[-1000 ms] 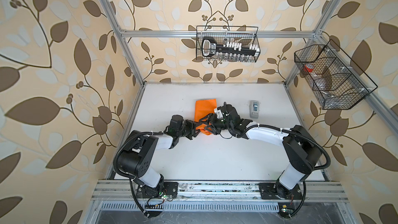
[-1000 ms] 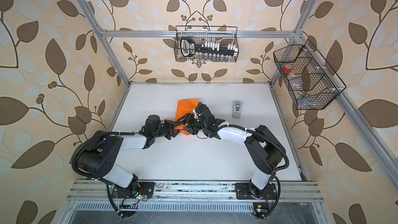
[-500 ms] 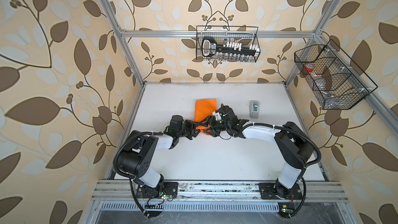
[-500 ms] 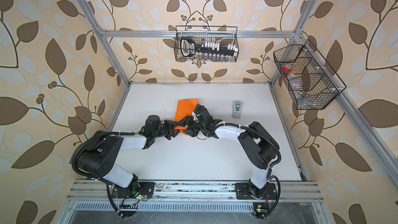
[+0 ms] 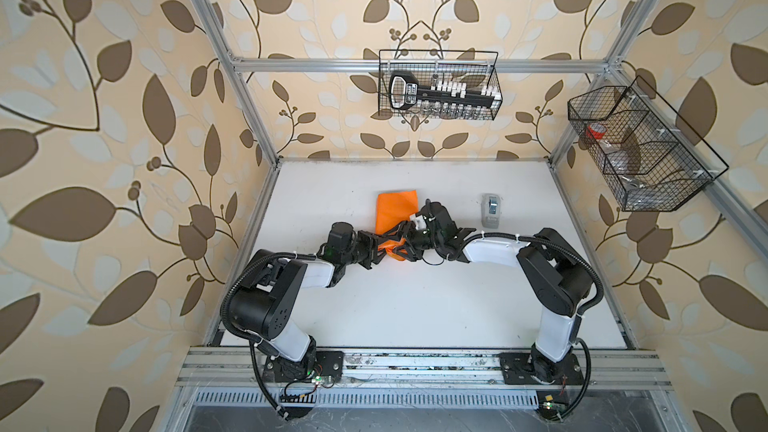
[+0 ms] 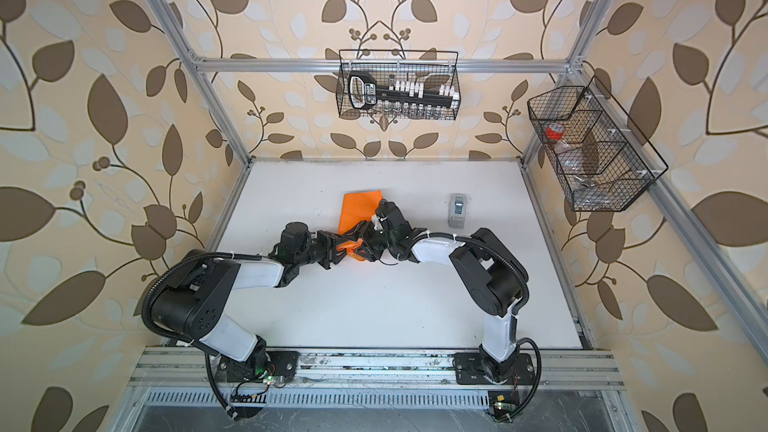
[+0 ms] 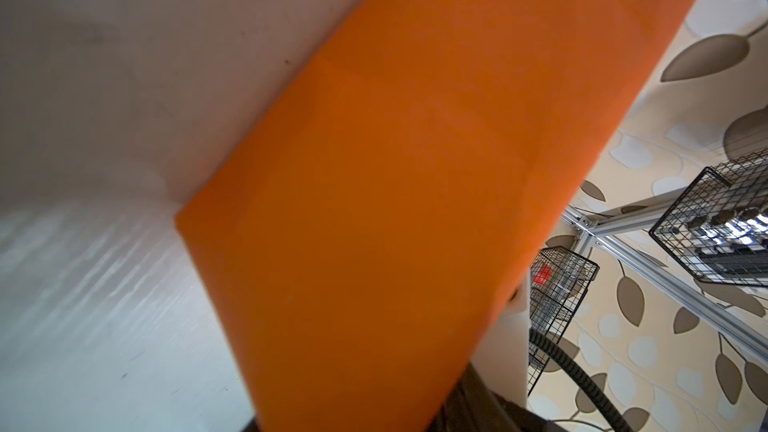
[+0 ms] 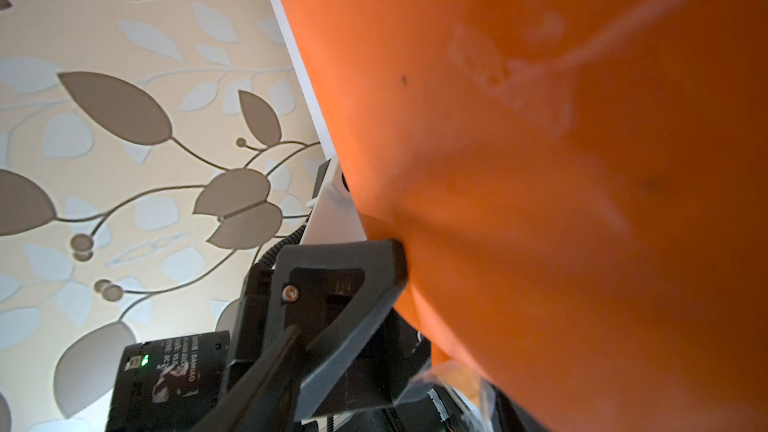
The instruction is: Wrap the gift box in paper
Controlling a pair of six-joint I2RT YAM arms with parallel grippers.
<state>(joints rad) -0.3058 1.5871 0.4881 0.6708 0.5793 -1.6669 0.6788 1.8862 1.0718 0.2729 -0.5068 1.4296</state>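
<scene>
STEP: we are folding orange paper (image 5: 395, 209) over hidden gift box, frame centre | left gripper (image 5: 384, 248), right gripper (image 5: 409, 245): both meeting at paper; opening and grip, we cannot tell | NEXT: likely pinning fold flat

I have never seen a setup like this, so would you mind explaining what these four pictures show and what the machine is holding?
These are two robot arms mounted at the front of a white table, each ending in a pair of jaws. Two pictures come from a twin camera overhead and look nearly alike. The other two come from cameras on the wrists, so close that orange fills them. On the table lie the narrow orange paper and a grey tape dispenser. The left gripper seems to have its jaws closed on the paper's near end. The right gripper meets it there, but whether it grips is unclear. No gift box shows.
</scene>
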